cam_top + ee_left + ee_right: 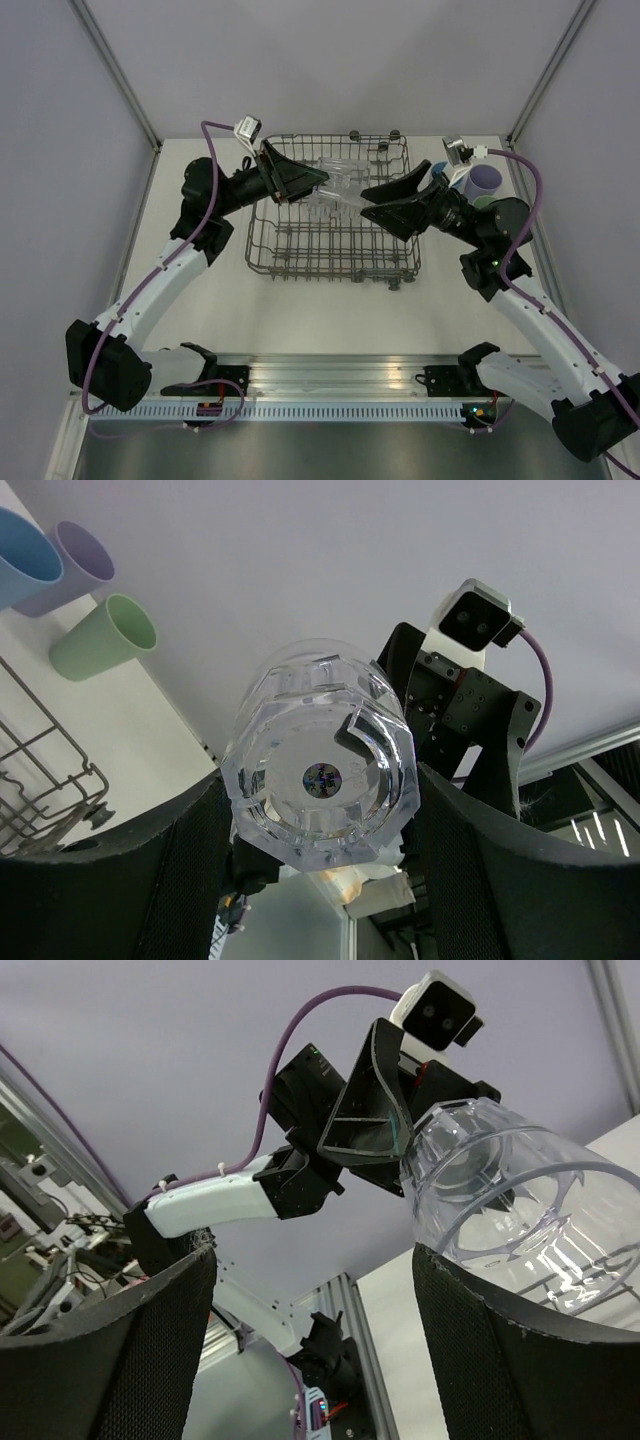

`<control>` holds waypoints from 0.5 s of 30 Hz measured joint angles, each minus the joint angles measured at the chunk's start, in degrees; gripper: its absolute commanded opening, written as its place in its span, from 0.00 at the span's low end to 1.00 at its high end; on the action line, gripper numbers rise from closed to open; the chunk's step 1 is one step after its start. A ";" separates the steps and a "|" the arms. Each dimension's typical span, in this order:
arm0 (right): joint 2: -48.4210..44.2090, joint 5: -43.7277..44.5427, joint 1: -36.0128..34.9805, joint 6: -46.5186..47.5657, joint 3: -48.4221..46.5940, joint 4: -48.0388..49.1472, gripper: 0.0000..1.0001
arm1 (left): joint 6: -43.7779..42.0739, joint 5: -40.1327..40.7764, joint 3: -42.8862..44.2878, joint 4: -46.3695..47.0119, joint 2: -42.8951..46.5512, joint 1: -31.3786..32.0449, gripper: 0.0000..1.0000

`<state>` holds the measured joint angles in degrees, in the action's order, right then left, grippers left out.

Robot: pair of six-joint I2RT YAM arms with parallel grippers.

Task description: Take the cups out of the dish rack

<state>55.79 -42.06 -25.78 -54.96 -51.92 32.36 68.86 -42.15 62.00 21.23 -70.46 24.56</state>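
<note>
My left gripper (314, 187) is shut on a clear cup (340, 190) and holds it on its side above the back of the grey wire dish rack (300, 262). In the left wrist view the cup's base (318, 780) faces the camera between the fingers (150, 880). My right gripper (364, 200) is open wide, right at the cup's mouth. In the right wrist view the cup (520, 1200) sits at the right finger (520, 1350), beside the gap. Blue (20, 555), lavender (80, 560) and green (105, 635) cups lie on the table.
The lavender cup (485, 180) and the others lie behind the right arm's wrist, right of the rack. More clear glass shows in the back of the rack, hard to tell apart. A metal rail (330, 380) runs along the near edge.
</note>
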 measured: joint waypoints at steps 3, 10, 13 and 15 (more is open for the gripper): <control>-1.14 1.68 -0.28 4.68 -1.75 -5.35 0.82 | 2.10 -0.37 -1.38 2.91 -0.07 -0.11 0.02; -2.34 4.52 -0.28 9.42 -2.29 -10.91 0.77 | 3.87 -0.39 -2.38 5.29 -0.13 -0.11 0.02; -0.57 4.09 -0.31 8.94 -2.29 -9.57 0.77 | 4.31 -0.48 -2.38 6.08 -0.13 0.22 0.02; 0.57 4.07 -0.31 8.94 -2.29 -10.23 0.77 | 4.59 -0.50 -2.38 6.43 -0.13 0.61 0.02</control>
<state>56.36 -38.00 -26.09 -46.02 -54.22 22.13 73.45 -42.65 59.61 27.66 -70.59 25.17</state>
